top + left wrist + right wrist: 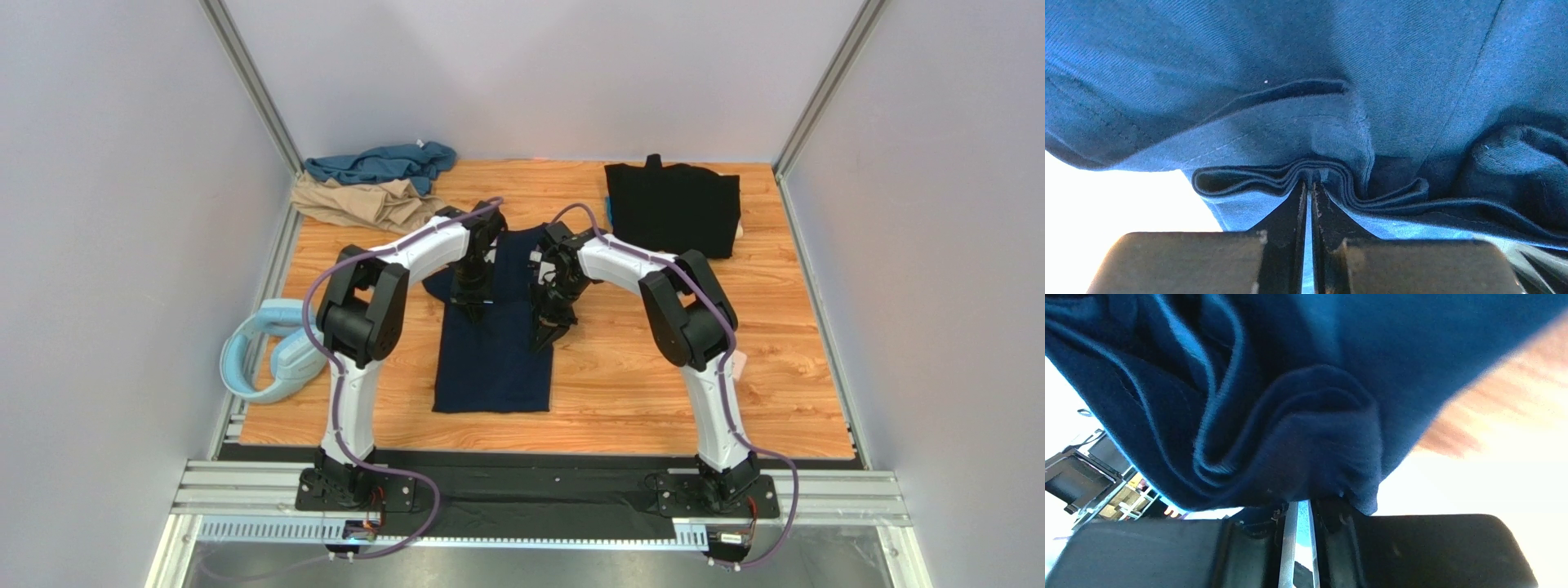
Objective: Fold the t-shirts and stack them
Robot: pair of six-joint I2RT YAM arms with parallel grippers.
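A: Navy shirt (491,361), where?
B: Middle of the table (662,368), between the 2 arms. Its near part lies flat on the wood. Its far part is gathered up at the grippers.

A: Left gripper (467,301)?
B: On the shirt's left half, pointing down. In the wrist view its fingers (1287,220) are pressed almost together, with only a sliver of gap. Several stacked folds of navy cloth sit right at the tips, so it is pinching the navy shirt.

A: Right gripper (547,331)?
B: On the shirt's right edge, slightly nearer than the left one. Its fingers (1250,545) stand close, with a narrow bright gap. A bunched lump of navy cloth sits over the tips and is pinched there too. Wood grain shows to the right of the cloth, blurred.

A: Other shirts?
B: At least 3 more. The black shirt (672,208) is at the far right, spread fairly flat. The teal shirt (383,163) is crumpled in the far left corner. The tan shirt (356,202) is just nearer than the teal one and touching it, also crumpled. None of the 3 touches the navy shirt.

A: Anything else?
B: A pale blue ring (264,355) at the table's left edge, beside the left arm.
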